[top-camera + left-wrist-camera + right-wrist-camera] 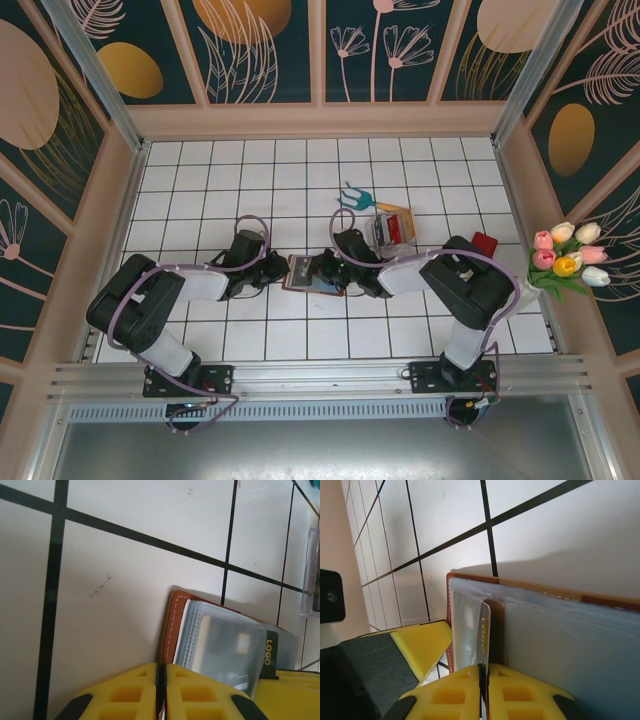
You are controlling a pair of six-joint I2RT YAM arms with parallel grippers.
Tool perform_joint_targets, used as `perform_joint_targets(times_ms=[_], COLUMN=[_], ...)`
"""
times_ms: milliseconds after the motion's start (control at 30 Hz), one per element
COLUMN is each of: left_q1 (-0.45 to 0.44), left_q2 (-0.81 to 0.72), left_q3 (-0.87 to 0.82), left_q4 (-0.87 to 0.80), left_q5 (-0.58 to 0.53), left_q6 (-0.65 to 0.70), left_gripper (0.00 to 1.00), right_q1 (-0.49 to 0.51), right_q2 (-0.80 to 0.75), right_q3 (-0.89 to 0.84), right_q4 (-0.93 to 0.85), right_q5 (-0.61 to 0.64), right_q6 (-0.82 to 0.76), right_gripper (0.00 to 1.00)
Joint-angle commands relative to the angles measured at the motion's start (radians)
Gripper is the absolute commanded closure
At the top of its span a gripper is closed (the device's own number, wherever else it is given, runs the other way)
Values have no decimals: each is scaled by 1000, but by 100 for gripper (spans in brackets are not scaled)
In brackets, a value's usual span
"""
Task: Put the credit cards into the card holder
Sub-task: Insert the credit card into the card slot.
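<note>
You see the left end effector with its yellow fingers pressed together on the stitched leather edge of the card holder, which lies open on the tabletop just ahead of them. The right end effector is pinched on the near edge of a credit card marked LOGO, which rises from between its fingers into the holder's clear sleeves. A clear plastic box sits just beyond the right end effector
</note>
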Motion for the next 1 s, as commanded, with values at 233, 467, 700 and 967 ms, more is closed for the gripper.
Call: perform_joint_targets(times_ms=[233,467,700,967], left_q1=[-14,-14,-19,-21], left_q2=[-3,-9,-27,-89], left_q3=[-16,-19,-45,-99], left_q4=[-15,-14,25,39], left_q5=[32,33,29,-29], left_q6=[-18,-20,-61,-116], left_gripper=[88,88,88,88], right_q1=[17,19,31,16], right_q2=[-61,-13,32,-57], right_q3=[55,94,144,124], right_q4=[-212,-201,-185,-266], right_q5=[30,-19,-49,11], right_q6=[-84,-88,-20,-58], right_gripper=[75,86,83,80])
